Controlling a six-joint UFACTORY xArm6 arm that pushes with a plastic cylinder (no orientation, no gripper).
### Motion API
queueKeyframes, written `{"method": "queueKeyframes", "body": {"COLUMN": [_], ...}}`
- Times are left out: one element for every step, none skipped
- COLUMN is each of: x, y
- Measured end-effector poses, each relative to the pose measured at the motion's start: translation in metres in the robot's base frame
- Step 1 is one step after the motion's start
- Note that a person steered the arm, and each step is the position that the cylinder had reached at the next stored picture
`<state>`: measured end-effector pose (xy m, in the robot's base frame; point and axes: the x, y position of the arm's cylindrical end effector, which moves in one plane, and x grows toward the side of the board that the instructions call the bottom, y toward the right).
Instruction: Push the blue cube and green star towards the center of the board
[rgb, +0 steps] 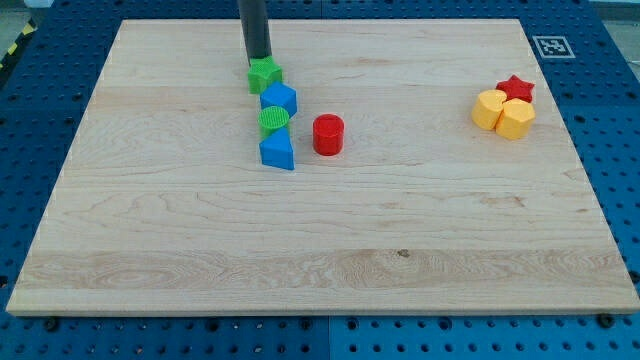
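The green star lies in the upper left-middle of the wooden board. The blue cube sits just below and right of it, touching it. My tip stands at the star's top edge, against it or nearly so. Below the cube a green cylinder and a blue triangular block continue the column, each touching the one above.
A red cylinder stands just right of the column. At the view's upper right a red star and two yellow blocks cluster together. A marker tag sits off the board's top right corner.
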<state>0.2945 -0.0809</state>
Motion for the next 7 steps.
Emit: {"method": "queueKeyframes", "body": {"x": [0.021,0.024,0.025,0.025,0.026,0.042,0.057], "y": [0.003,-0.017,-0.053,-0.043,-0.026,-0.014,0.001]}}
